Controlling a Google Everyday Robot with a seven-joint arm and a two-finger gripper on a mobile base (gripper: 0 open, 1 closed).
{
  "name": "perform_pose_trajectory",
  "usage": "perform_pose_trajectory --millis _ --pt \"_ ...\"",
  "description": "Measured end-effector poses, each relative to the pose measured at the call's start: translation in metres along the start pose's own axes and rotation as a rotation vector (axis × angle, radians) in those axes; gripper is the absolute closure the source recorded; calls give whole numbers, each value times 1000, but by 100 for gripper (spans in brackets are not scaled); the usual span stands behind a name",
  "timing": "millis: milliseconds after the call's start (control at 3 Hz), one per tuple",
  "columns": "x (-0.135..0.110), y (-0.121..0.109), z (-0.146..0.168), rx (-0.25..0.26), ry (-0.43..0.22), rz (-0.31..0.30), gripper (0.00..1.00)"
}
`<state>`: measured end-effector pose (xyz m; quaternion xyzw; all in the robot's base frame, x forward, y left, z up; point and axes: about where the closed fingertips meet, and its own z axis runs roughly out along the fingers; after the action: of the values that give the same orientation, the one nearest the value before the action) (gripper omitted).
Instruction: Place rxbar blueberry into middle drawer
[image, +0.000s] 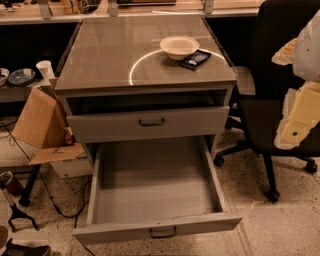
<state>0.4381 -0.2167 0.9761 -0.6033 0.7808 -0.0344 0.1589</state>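
The gripper (296, 117) shows only as a pale cream and yellow shape at the right edge, cut off by the frame, in front of a black chair (262, 75) and well apart from the cabinet (227, 100). How its jaws stand cannot be told, nor whether anything is in them. The bar (195, 59) lies flat on the glossy cabinet top (115, 55), toward the back right. It sits just beside a cream bowl (179, 47), on the bowl's right front side, and looks to be touching or nearly touching its base. The wrapper's markings are too small to read. A bright arc of reflected light curves across the top around the bowl and bar. The middle drawer (155, 192) is pulled far out toward the camera. Its grey floor is bare, its dark handle (163, 232) sits on the front panel, and its back end is hidden under the drawer above. That upper drawer (150, 124) is out only a little, leaving a dark gap under the top in which nothing can be made out. On the left a folded cardboard box (42, 122) leans against the cabinet's side, hiding its lower left corner. Behind it, on a low shelf, stand a white cup (45, 69) and a dark dish (21, 76); another dish is cut off at the edge. Black cables (50, 195) trail over the speckled floor (280, 225). The chair's wheeled base shows at the right, while its seat is partly covered by the gripper.
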Motion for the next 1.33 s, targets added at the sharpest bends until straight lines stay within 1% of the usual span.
perform_pose_trajectory --millis 333,667,1000,1333 --pt "0 0 0 0 -1 0 0" --pt "-33 -12 13 -29 -67 -16 0" --pt "-59 -37 35 -56 -158 67 0" --pt "-64 -73 48 -16 -253 345 0"
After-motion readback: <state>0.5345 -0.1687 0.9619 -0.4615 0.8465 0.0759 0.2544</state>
